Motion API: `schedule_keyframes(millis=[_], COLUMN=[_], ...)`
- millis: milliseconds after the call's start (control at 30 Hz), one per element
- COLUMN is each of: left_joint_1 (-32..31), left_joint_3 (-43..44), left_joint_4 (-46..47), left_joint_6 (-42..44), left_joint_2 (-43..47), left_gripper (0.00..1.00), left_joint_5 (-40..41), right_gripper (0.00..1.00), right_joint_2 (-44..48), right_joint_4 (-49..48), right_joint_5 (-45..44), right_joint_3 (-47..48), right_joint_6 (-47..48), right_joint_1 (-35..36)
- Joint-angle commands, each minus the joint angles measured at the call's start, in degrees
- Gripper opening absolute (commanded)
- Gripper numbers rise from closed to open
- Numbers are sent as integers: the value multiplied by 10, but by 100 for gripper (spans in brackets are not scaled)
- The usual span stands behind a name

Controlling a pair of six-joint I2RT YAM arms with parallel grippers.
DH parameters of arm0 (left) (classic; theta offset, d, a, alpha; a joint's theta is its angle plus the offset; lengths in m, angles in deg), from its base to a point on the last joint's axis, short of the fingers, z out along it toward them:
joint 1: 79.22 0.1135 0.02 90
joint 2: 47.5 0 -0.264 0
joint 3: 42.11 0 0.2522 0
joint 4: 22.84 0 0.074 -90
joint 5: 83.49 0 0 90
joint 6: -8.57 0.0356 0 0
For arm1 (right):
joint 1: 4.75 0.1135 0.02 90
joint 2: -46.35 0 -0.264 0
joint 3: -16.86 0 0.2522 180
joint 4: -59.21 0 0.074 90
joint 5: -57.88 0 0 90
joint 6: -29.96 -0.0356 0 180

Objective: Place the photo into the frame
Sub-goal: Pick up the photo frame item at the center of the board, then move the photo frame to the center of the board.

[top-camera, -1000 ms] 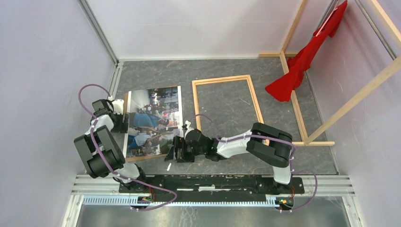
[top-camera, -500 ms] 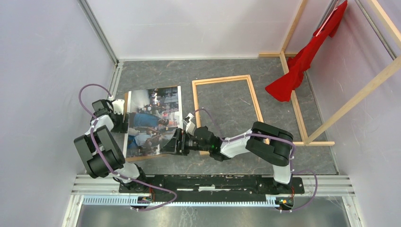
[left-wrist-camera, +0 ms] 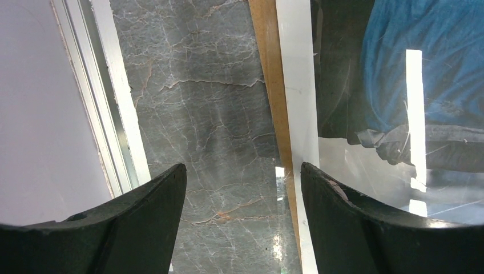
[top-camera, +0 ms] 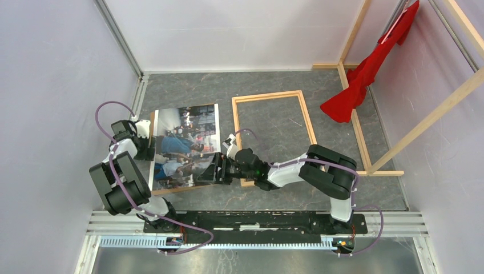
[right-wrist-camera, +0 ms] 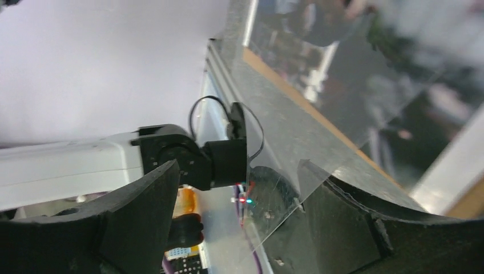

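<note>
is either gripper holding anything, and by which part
Nothing held: left gripper and right gripper are both open, the right by the near corner of the photo.

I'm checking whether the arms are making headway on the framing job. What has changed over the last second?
The right gripper moved forward from beside the near right corner of the photo to its right edge and turned slightly, still pointing leftward. Its jaws are open and have not closed on anything. The left gripper, the photo and the frame stayed where they were.
</note>
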Motion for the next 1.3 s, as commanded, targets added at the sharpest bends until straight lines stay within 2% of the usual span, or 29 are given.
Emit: schedule_keyframes(millis=[0,300,367,467,600,633,667,900,1067,1100,1267], left_joint_1=[0,1,1,0,0,1,0,-23,-142,-216,-321], left_joint_3=[-21,-13,-13,-4,31,46,61,179,200,214,254], left_joint_4=[-65,-76,-78,-89,-122,-136,-150,-235,-246,-247,-239], left_joint_6=[28,31,32,32,26,23,22,-3,-56,-89,-136], left_joint_2=[-18,-18,-18,-16,-4,0,4,22,43,35,-17], left_gripper=[80,80,79,80,87,90,98,100,100,100,100], left_joint_5=[4,-1,-1,-3,-15,-21,-27,-64,-37,-32,-19], right_gripper=[80,60,46,19,1,0,0,0,0,0,0], right_joint_2=[28,1,-3,0,31,43,64,220,333,388,449], right_joint_4=[106,100,103,126,186,213,240,442,609,654,740], right_joint_5=[-27,-41,-42,-40,-37,-40,-41,-33,-51,-67,-133], right_joint_3=[22,44,54,70,81,83,82,29,-21,-59,-74], right_joint_6=[48,46,50,71,120,141,164,318,418,437,475], right_joint_1=[-13,-15,-16,-22,-43,-52,-64,-173,-257,-301,-368])
